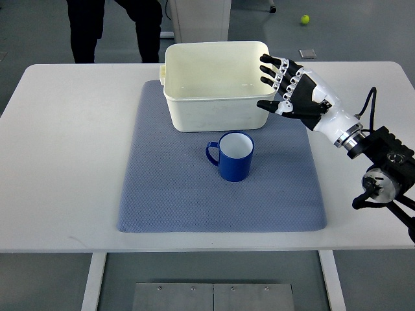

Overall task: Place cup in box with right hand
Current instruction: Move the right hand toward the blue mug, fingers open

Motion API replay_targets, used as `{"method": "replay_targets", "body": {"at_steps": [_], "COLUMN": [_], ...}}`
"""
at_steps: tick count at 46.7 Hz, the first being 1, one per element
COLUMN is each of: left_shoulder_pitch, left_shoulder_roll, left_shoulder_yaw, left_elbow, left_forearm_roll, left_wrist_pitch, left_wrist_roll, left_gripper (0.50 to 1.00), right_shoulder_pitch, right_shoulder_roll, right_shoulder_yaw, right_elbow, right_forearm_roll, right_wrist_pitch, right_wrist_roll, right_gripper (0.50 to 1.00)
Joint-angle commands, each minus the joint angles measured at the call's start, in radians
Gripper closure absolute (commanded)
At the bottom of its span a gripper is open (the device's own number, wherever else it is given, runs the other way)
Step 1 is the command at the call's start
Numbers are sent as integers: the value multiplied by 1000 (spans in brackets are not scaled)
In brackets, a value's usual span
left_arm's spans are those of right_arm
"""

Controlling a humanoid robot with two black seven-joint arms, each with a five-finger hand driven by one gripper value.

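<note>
A grey mat (168, 188) lies on the white worktop (58, 162). On it, below and to the left of the hand, stands a blue cup (235, 156), upright, handle pointing away from the hand. The cream box (214, 110) sits just left of the hand, beyond the cup. The right hand (293, 89) hangs at the box's right rim, fingers (275, 72) spread wide, holding nothing.

You see a white table (58, 162) carrying a blue-grey textured mat (175, 188), laid flat near its middle. Beyond the far edge, a person's dark-trousered legs (117, 29) stand on grey floor. A white cabinet base (200, 19) sits beside them. A yellow-green ball (305, 19) lies farther right, near a small grey floor plate (308, 54).
</note>
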Motion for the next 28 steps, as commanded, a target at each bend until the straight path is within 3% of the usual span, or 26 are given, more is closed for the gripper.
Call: {"method": "replay_targets", "body": {"at_steps": [1, 28], "left_shoulder_pitch": [0, 0], "left_shoulder_roll": [0, 0], "left_shoulder_yaw": [0, 0], "left_elbow": [0, 0], "left_forearm_roll": [0, 0], "left_wrist_pitch": [0, 0], "left_wrist_roll": [0, 0], "left_gripper": [500, 500], "right_shoulder_pitch": [-3, -11], "right_shoulder_roll": [2, 36], "right_shoulder_yaw": [-31, -137], "right_elbow": [-2, -6], "right_forearm_roll": [-32, -45], "right_wrist_pitch": [-4, -141], "right_wrist_roll": [3, 1], "right_gripper": [509, 519]}}
